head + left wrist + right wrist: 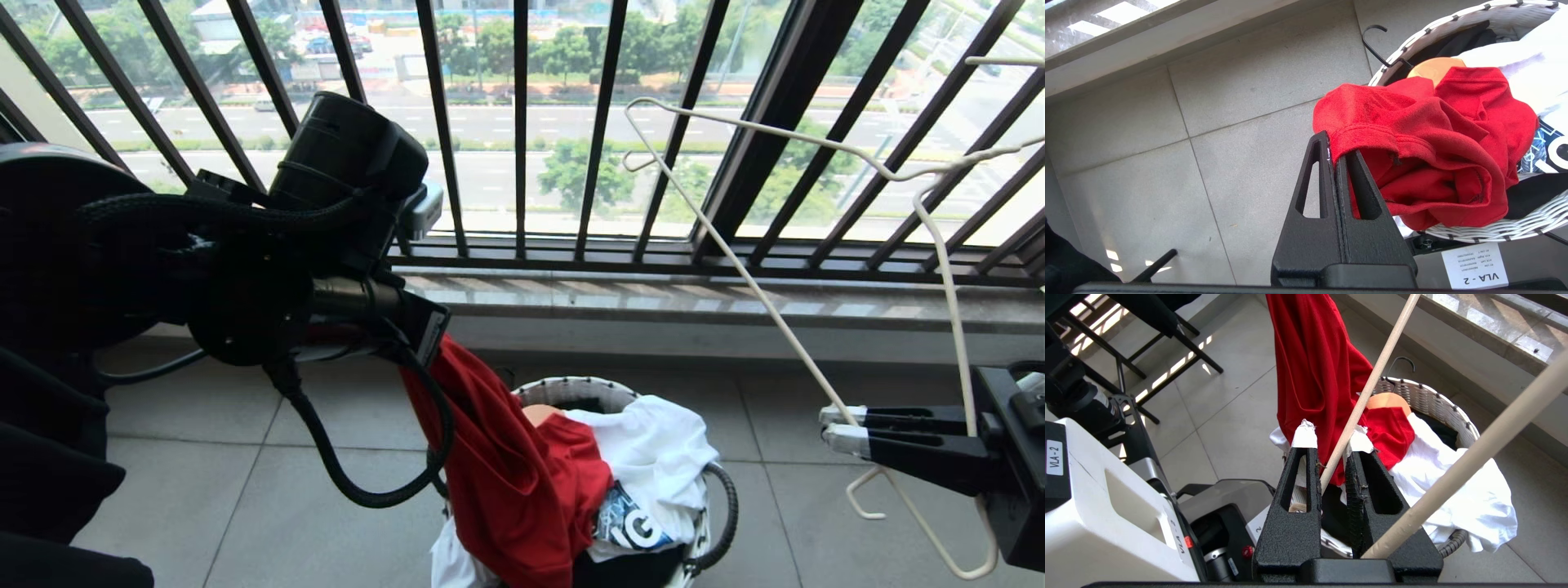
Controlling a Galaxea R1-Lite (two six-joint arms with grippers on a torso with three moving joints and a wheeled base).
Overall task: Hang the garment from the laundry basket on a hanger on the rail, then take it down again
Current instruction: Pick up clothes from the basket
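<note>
Grey floor tiles (245, 490) run up to a pale stone sill under a dark railing with slanted bars (522, 131), which fills the top of the head view with a street and trees beyond. Low in the centre of that view stands the laundry basket (571, 390), round with a white-and-black woven rim, piled with a white printed garment (661, 457) and dark cloth underneath.

From the left of the frame the left claw (1337, 157) is clenched on a hemmed edge of the red garment (506, 482), its two black fingers pressed together around the fabric. The garment hangs from that grip in a long fold that drops toward the lower centre, its lower part draped over the near rim of the basket and lying among the other clothes. An orange-tan rounded thing (1435, 67) shows just behind the red cloth inside the basket, and a thin black hook (1376, 43) pokes over the rim there.

At the right edge of the head view the right claw (837, 426) is closed on the whitish hanger (767, 310), gripping one thin bar between its white-taped fingertips (1305, 435). The hanger stands tilted, reaching up toward the upper right of the frame, with small hooks at its ends, clear of the basket and the garment.
</note>
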